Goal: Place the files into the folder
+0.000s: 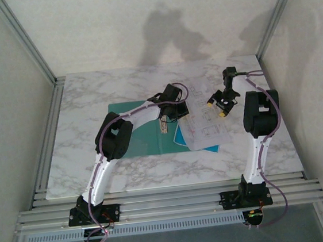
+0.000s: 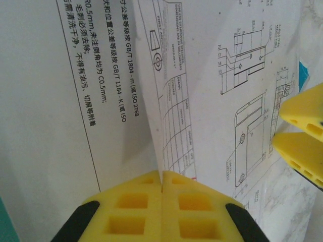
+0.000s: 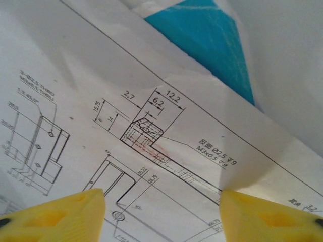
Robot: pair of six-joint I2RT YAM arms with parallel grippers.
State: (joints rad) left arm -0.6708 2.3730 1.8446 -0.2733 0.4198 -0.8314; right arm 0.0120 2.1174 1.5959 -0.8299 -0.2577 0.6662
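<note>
The files (image 1: 204, 127) are white sheets with black drawings, lying partly over the right end of the teal folder (image 1: 142, 139). My left gripper (image 1: 175, 115) is at the sheets' left edge. In the left wrist view its yellow fingers (image 2: 162, 176) are shut on the raised edge of one sheet (image 2: 217, 75), which curls up over another printed sheet (image 2: 60, 101). My right gripper (image 1: 218, 107) hovers over the sheets' far right part. In the right wrist view it (image 3: 161, 217) is open, with a drawing sheet (image 3: 151, 141) lying under the gap. A corner of a separate blue item peeks out beyond that sheet.
The white marble table (image 1: 90, 105) is boxed in by pale walls on three sides. Aluminium rails (image 1: 51, 141) run along its left side and front edge. The right gripper's yellow fingertips (image 2: 303, 136) sit close to my left gripper, at the right of the left wrist view.
</note>
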